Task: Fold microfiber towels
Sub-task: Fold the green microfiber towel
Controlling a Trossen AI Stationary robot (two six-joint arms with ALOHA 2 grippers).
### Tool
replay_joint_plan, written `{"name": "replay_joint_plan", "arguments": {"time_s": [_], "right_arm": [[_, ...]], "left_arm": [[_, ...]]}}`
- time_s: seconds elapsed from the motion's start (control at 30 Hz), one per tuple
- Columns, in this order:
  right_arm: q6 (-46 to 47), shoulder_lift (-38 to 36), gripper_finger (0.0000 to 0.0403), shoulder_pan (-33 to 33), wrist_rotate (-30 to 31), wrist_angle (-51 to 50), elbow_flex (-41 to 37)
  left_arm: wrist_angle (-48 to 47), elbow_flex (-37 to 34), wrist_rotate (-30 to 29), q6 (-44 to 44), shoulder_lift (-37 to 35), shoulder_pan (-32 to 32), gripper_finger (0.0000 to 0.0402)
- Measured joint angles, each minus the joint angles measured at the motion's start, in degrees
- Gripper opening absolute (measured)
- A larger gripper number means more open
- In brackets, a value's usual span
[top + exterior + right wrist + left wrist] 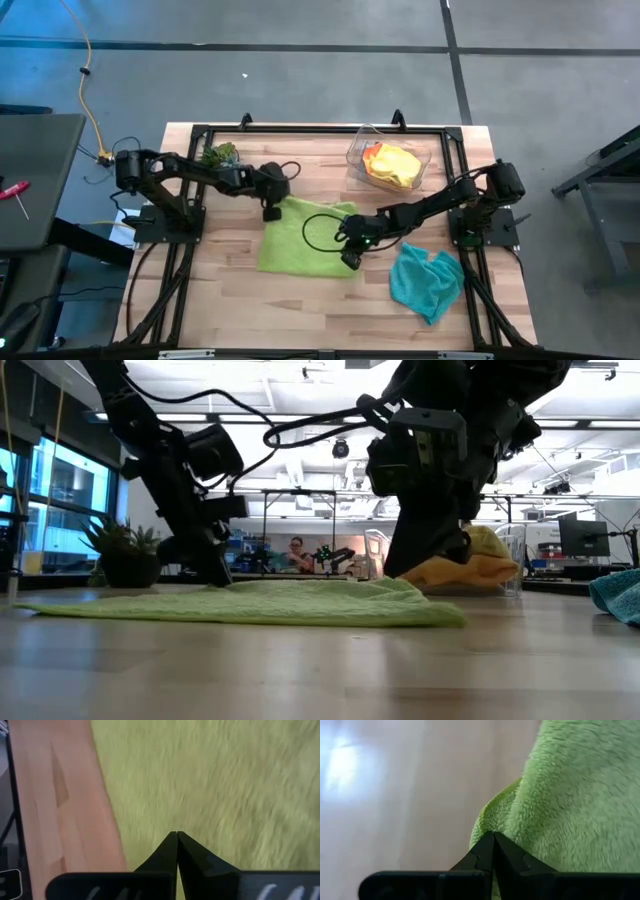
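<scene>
At opposite edges of the lime green towel (305, 240), left claw (271, 212) and right claw (351, 259) are pinched together.

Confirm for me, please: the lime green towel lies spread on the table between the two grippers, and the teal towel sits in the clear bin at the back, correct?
Not quite. The lime green towel does lie spread between the left gripper and the right gripper, but the teal towel lies crumpled on the table near the right arm. The high view shows the clear bin holding yellow and orange cloths.
</scene>
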Motion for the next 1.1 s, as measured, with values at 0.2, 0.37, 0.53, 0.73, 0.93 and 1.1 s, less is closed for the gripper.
{"name": "replay_joint_plan", "arguments": {"time_s": [0.2,0.37,0.53,0.73,0.93,1.1], "right_arm": [[0.02,0.0,0.0,0.7,-0.02,-2.98,0.0],[1.05,0.25,0.0,0.84,-0.12,-4.12,0.0],[3.65,3.81,0.0,0.81,-3.81,-3.72,0.1],[5.09,6.69,0.0,1.93,-6.82,-1.82,0.42],[4.31,6.56,0.0,3.58,-8.48,-4.72,0.37],[3.84,6.62,0.0,3.61,-8.85,-5.08,0.33]], "left_arm": [[-0.14,0.0,-2.6,-5.91,0.04,2.97,0.0],[-0.18,-0.02,-3.1,-11.38,0.07,3.61,0.0],[-0.2,-0.02,-2.93,-13.83,0.07,4.18,0.0],[-0.42,-0.02,-3.08,-13.82,0.07,4.16,0.0],[-0.71,-0.07,-7.84,-13.72,0.03,5.09,0.0],[-0.93,-0.16,-7.83,-14.25,-0.64,6.93,0.0]]}}
